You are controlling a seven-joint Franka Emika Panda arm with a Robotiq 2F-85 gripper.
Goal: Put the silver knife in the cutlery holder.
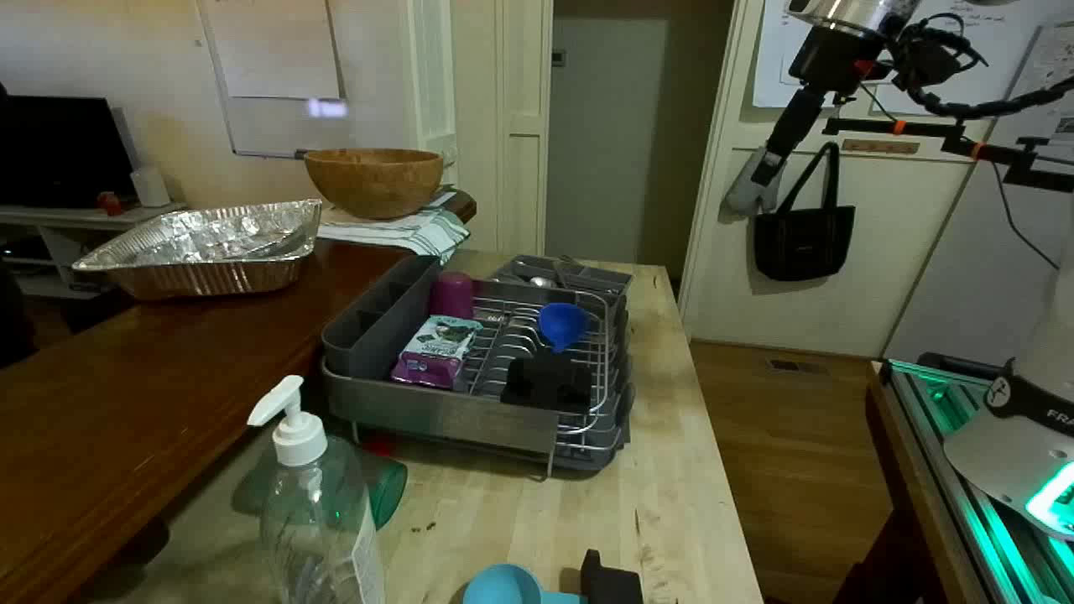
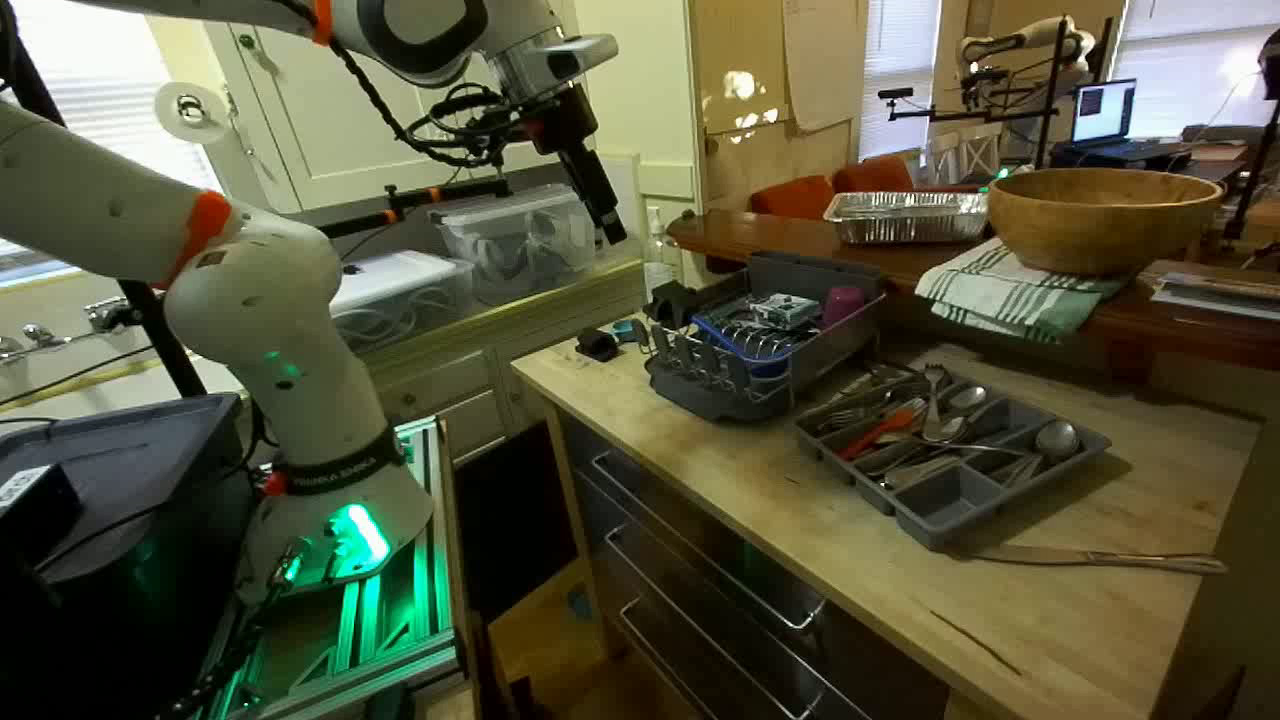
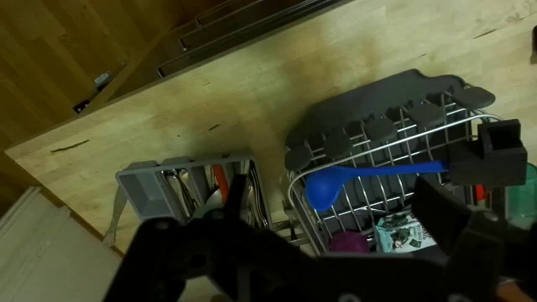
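Observation:
The silver knife lies on the wooden counter beside the near end of the cutlery holder. The knife also shows in the wrist view, partly behind the holder's corner. The cutlery holder is a grey divided tray with forks, spoons and an orange-handled piece; it shows in the wrist view with one bare end compartment. My gripper is open and empty, its fingers wide apart, high above the counter. It also shows in both exterior views, away from the knife.
A grey dish rack stands beside the tray, holding a blue ladle, a purple cup and a snack packet. A soap bottle stands near the rack. A wooden bowl and foil tray sit on the higher brown table.

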